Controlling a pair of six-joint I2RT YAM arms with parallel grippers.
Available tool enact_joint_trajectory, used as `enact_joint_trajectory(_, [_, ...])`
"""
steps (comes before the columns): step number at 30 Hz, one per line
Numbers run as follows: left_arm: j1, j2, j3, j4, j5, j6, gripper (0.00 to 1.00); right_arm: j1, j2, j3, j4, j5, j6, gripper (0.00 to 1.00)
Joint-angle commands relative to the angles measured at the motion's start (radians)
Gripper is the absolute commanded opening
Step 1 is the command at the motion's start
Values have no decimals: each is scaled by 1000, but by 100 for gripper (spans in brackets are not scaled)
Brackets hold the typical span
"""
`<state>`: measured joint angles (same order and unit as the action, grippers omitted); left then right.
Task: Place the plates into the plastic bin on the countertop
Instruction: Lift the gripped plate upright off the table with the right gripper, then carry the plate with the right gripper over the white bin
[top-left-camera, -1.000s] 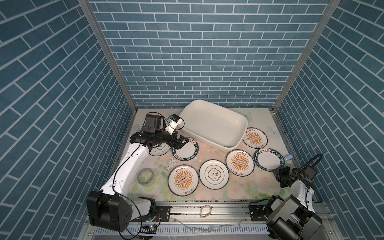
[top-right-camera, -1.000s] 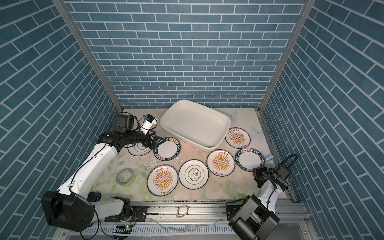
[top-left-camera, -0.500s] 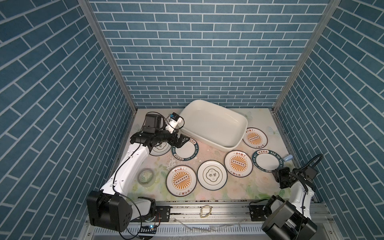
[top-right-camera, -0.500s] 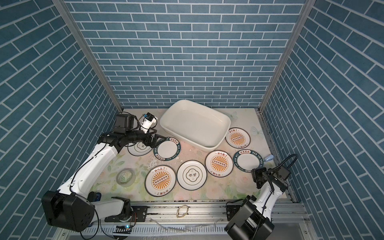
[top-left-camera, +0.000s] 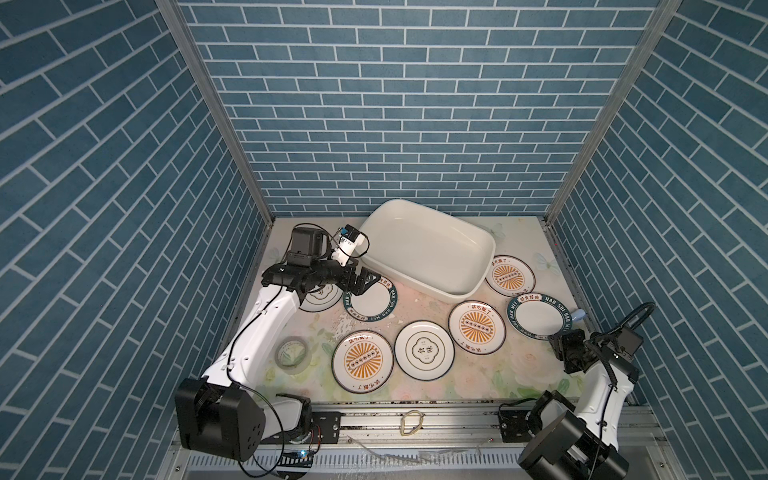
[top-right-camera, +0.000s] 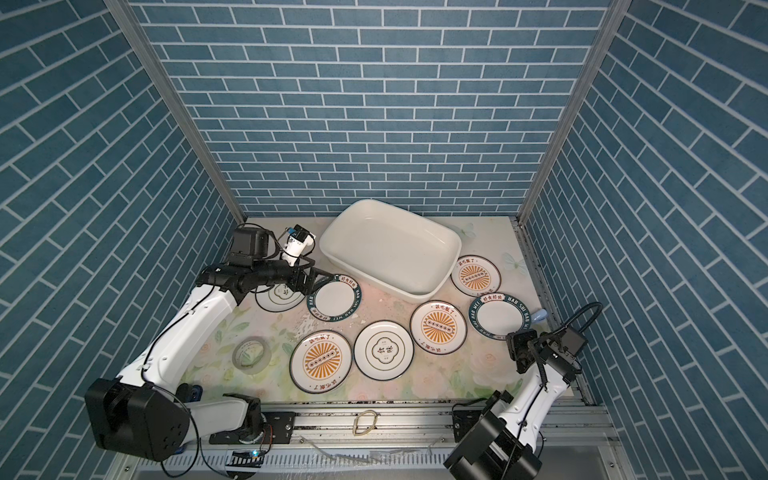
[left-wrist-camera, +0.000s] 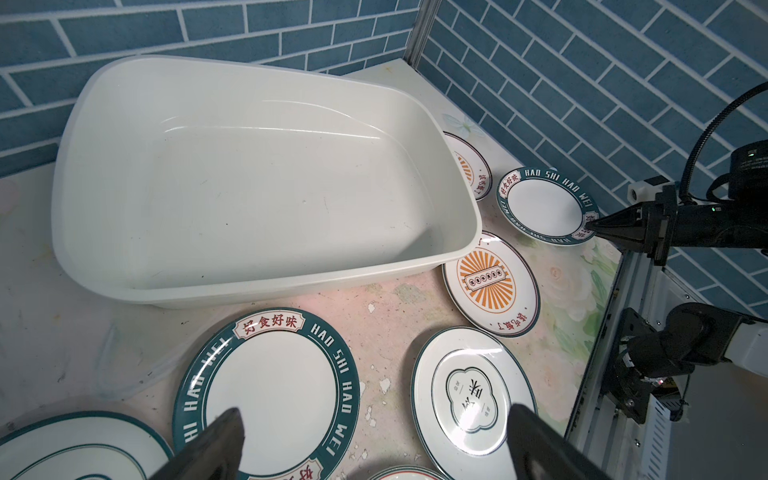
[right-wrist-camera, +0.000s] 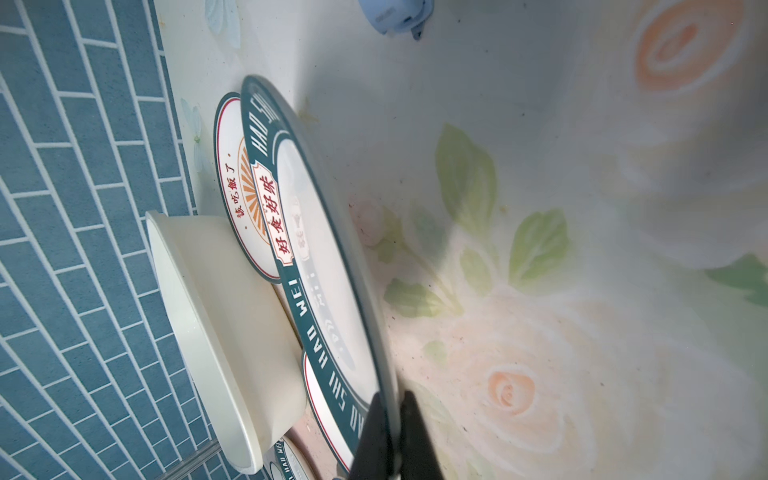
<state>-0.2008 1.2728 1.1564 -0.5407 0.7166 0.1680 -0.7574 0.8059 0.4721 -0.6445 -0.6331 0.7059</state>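
Sideways, my right claw (right-wrist-camera: 392, 401) is clamped on the rim of a green-rimmed plate (right-wrist-camera: 328, 270) lettered "HAO SHI HAO WEI".
That plate is out on the right of the floral surface (top-left-camera: 478, 374), near the plastic bin (left-wrist-camera: 266, 282); its red banner reads 好食好味. My left claw (left-wrist-camera: 374, 409) stands wide apart over the twin plate (left-wrist-camera: 274, 399), which has the same lettering and lies just in front of the bin. The sunburst plates (top-left-camera: 477, 327) carry 该吃饭了, and the emblem plate (top-left-camera: 424, 350) reads 食味.

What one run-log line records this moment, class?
left fingers: open, over left green-rimmed plate | right fingers: shut on right green-rimmed plate rim | plastic bin: empty
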Motion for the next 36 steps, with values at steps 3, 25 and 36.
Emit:
enact_joint_trajectory(3, [-7,-1,29,-11,20,0,100,6,-19,49,-46,-28,-28,0])
enact_joint_trajectory(25, [-6,22,118,-90,-17,-1,100,5,-35,220,-74,-14,-47,0])
enact_joint_trajectory(36, [-6,40,146,-110,-28,8,100,169,102,353,29,43,-2,0])
